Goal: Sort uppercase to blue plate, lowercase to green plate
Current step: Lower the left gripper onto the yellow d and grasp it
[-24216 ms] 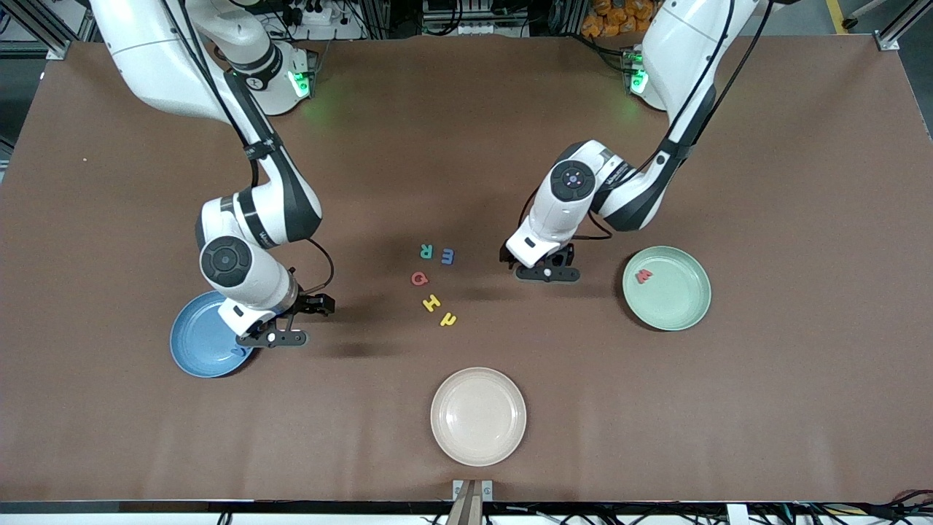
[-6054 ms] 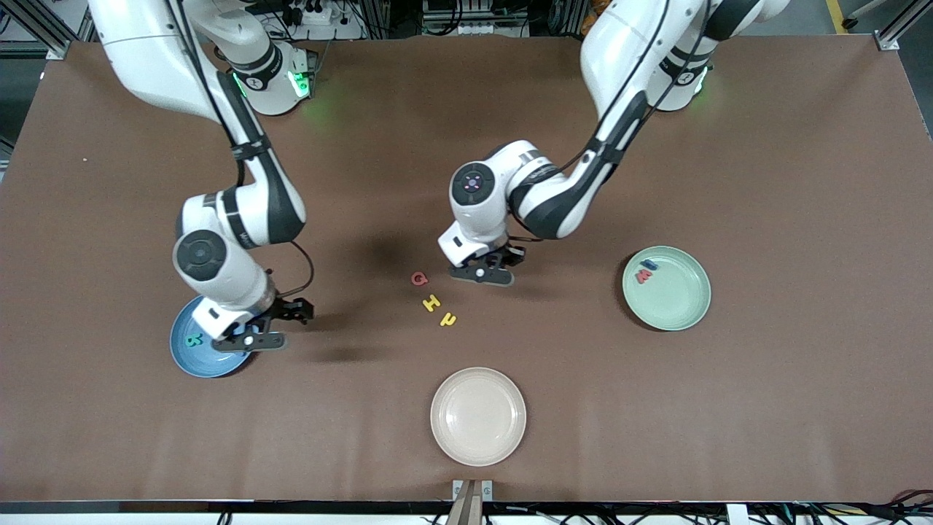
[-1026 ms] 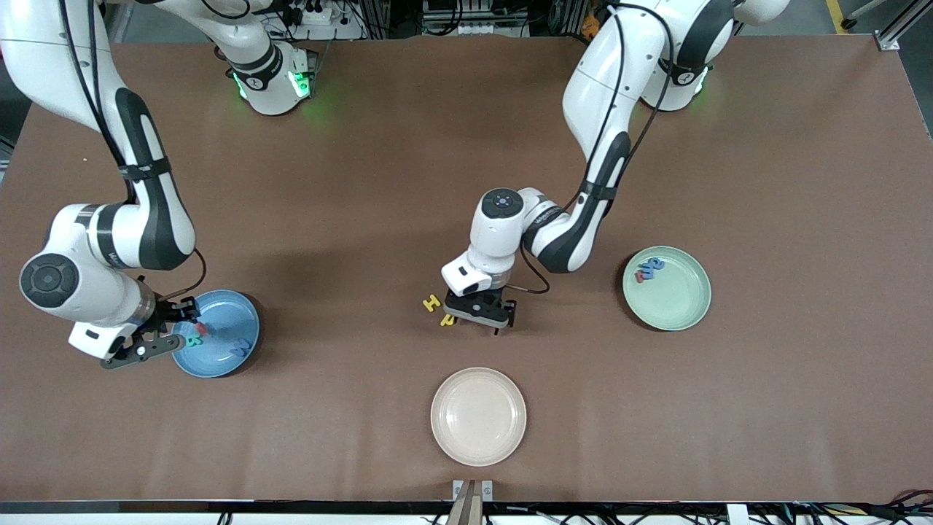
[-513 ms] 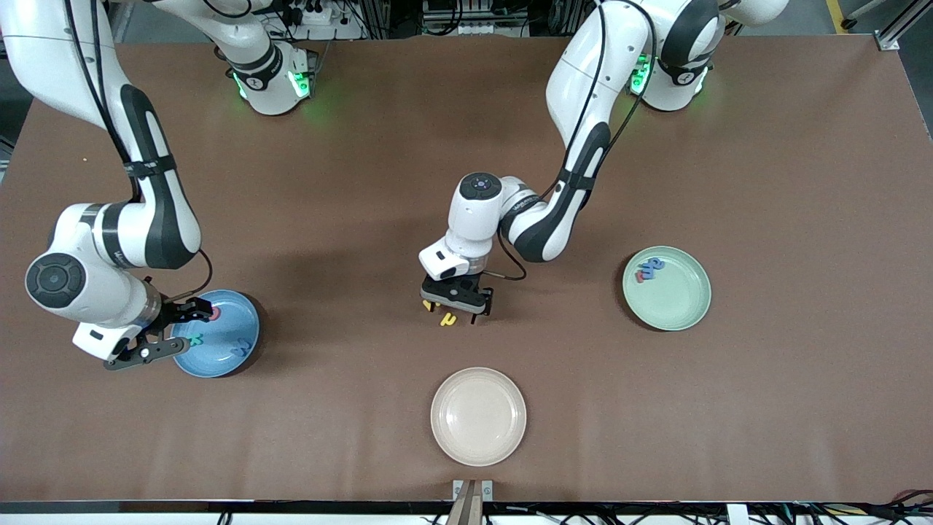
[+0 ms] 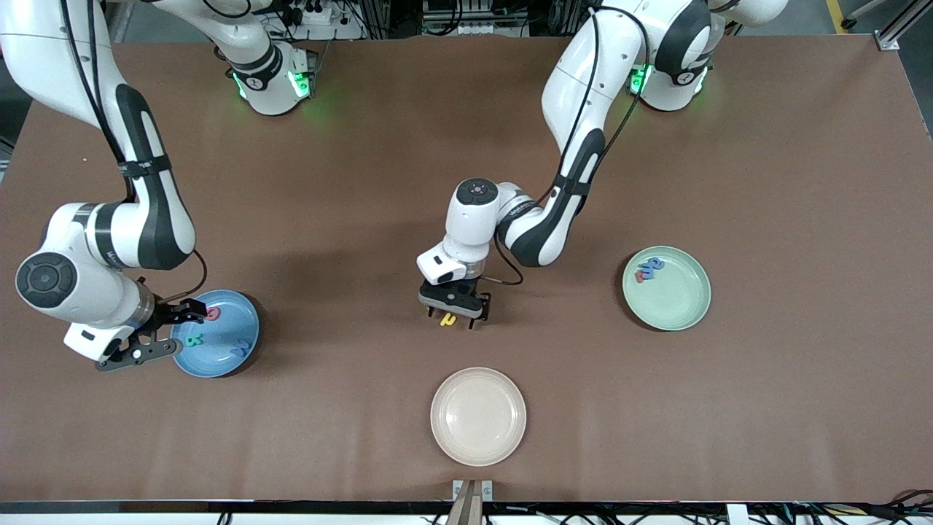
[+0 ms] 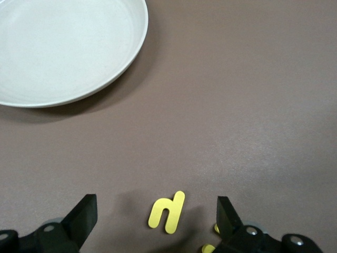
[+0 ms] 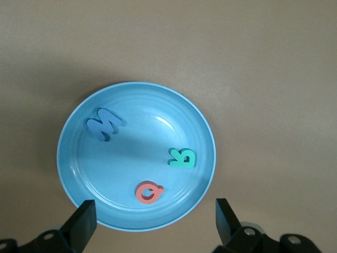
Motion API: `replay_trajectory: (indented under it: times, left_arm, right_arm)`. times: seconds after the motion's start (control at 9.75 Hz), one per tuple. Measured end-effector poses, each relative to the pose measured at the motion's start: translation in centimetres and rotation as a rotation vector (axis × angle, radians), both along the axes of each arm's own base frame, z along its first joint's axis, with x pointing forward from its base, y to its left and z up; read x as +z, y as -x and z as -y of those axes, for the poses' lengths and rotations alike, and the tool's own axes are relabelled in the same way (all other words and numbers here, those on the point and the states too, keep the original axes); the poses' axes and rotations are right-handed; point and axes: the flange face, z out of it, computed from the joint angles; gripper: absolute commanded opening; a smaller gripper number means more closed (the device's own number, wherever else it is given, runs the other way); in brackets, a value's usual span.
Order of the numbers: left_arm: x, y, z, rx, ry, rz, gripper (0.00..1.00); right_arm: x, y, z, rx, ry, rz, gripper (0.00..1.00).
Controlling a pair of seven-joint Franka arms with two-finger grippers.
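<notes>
Brown table (image 5: 729,408): blue plate (image 5: 244,348) holds W, R, Q; green plate (image 5: 674,310) holds three. Left tool (image 5: 453,312), wide, straddles yellow h (image 6: 167,212); H remains. Right tool (image 5: 157,332), wide, empty.

Left gripper (image 5: 458,313), right gripper (image 5: 172,332) open.

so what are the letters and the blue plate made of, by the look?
Yellow lowercase letter: thick, matte, soft rounded edges; probably foam, possibly rubber. Red Q, green R and blue W look the same. Blue plate: smooth with a sheen and faint concentric rings; likely plastic or melamine, glazed ceramic not excluded.
</notes>
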Motion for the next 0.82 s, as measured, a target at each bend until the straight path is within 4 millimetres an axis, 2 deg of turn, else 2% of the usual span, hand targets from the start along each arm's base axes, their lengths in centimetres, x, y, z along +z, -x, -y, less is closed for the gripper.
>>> replay_trajectory:
  times: [0.41, 0.82]
  left_arm:
    - [-1.4, 0.0, -0.3, -0.017, -0.017, 0.013, 0.94]
    - [-2.1, 0.1, -0.4, -0.028, -0.032, 0.016, 0.64]
  right_arm:
    - [0.2, -0.1, -0.1, -0.002, 0.0, 0.006, 1.0]
    - [0.2, -0.2, -0.1, -0.001, -0.001, 0.006, 1.0]
